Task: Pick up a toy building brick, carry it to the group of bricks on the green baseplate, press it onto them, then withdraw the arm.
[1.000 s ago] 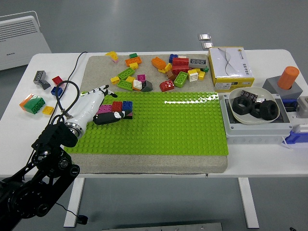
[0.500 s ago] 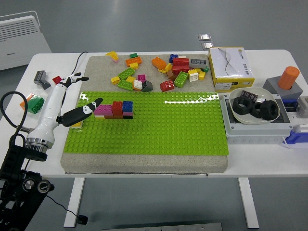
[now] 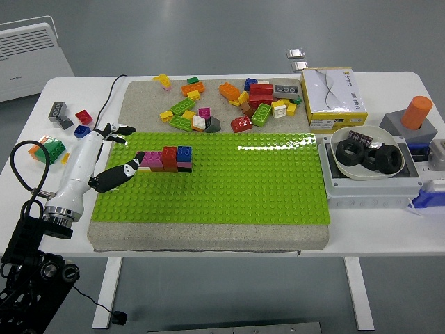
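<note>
While the left hand [image 3: 104, 156] hangs at the left edge of the green baseplate [image 3: 229, 184], its fingers are spread and hold nothing, the thumb stretched toward the group of bricks [image 3: 167, 158] without clearly touching it; that group, a short row of magenta, red, blue and black pieces, sits on the baseplate's upper left part, just right of the hand, and looks seated flat on the studs; the loose bricks [image 3: 229, 104] lie scattered on the grey mat beyond the baseplate's far edge, with a few more [image 3: 59, 132] on the table left of the baseplate; the right hand is not in view; judging by the empty hand beside a built group, the step in hand is the withdrawal, and to do it well the arm should lift clear first and then draw back leftward, away from the baseplate, so the thumb does not sweep across the row and knock a piece loose; the black cable [image 3: 28, 174] looping left of the baseplate is worth keeping away from the stray bricks there
</note>
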Controlling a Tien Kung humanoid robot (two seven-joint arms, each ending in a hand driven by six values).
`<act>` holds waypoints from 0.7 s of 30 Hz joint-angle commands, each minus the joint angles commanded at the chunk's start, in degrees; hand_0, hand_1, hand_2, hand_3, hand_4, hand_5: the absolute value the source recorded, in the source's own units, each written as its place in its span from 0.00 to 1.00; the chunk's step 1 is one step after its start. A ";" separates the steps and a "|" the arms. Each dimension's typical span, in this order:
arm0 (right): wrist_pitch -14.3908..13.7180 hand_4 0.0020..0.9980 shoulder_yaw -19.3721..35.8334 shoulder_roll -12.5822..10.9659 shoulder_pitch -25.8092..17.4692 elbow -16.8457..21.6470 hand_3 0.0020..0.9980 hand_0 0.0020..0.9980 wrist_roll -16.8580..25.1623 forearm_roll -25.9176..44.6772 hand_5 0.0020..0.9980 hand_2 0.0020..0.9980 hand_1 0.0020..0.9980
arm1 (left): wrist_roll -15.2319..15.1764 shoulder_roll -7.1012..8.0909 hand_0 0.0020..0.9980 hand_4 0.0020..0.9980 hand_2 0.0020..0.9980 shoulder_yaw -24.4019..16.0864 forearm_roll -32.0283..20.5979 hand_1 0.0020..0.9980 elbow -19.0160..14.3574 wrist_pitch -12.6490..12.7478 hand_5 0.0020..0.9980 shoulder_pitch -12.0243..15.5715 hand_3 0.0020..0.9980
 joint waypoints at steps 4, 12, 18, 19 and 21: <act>-0.04 0.88 -2.58 0.00 0.07 0.00 0.80 0.52 0.45 1.60 0.99 0.74 0.62 | 0.13 1.14 0.76 0.71 0.62 -0.26 -0.31 0.56 -0.01 -0.13 0.18 -0.04 0.63; 0.19 0.87 -7.18 0.00 0.88 0.00 0.80 0.52 1.58 5.01 0.99 0.74 0.63 | 0.10 2.82 0.76 0.70 0.62 -0.54 -0.94 0.57 -0.01 -0.13 0.18 0.17 0.63; 0.14 0.88 -7.60 0.00 1.43 0.00 0.80 0.52 1.93 5.48 0.99 0.74 0.63 | 0.16 2.70 0.76 0.70 0.62 0.21 -1.13 0.57 0.27 -0.26 0.18 0.18 0.62; 0.15 0.88 -7.38 0.00 1.54 0.00 0.80 0.52 1.96 5.27 0.99 0.74 0.63 | 0.16 2.69 0.76 0.70 0.62 0.26 -1.18 0.57 0.32 -0.27 0.18 0.25 0.62; 0.18 0.88 -6.99 0.00 1.68 0.00 0.80 0.52 2.01 4.90 0.99 0.74 0.63 | 0.15 2.67 0.76 0.70 0.62 0.34 -1.24 0.57 0.40 -0.28 0.18 0.38 0.62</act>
